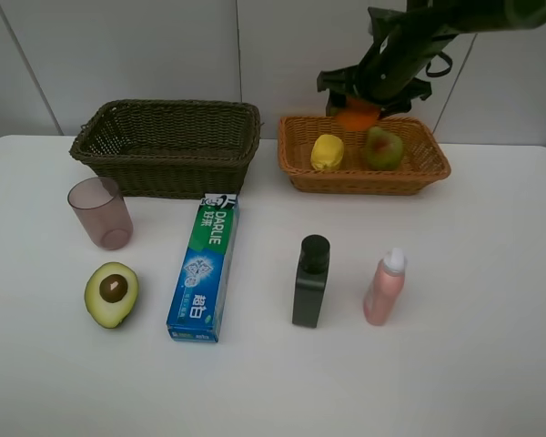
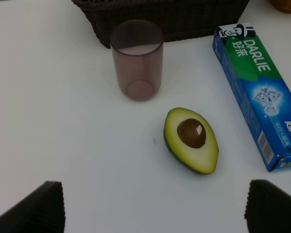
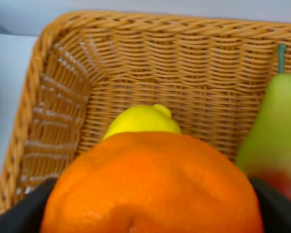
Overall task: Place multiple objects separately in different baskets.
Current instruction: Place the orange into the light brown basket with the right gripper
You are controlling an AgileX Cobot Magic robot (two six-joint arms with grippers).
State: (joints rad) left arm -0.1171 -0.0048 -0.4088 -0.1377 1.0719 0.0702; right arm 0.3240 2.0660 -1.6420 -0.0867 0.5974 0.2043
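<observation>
- Done so far: the lemon (image 1: 328, 152) and the red-green pear (image 1: 383, 148) lie in the light orange-tan basket (image 1: 364, 187), upper right of the high view.
- In hand: the right gripper (image 1: 357, 106) has its fingers clamped on the orange (image 1: 355, 118), held over that basket's far side and not yet released.
- Left to sort: the halved avocado (image 1: 111, 293), mauve cup (image 1: 100, 212), toothpaste box (image 1: 205, 269), black bottle (image 1: 310, 282) and pink bottle (image 1: 384, 287) sit on the white table (image 1: 455, 364). Nothing shows in the dark olive-brown basket (image 1: 164, 173), upper left.
- The left gripper (image 2: 155, 213) hangs wide open and empty near the avocado.
- The orange touches neither the lemon nor the basket floor. The right fingers show only as dark corners in the wrist view.
</observation>
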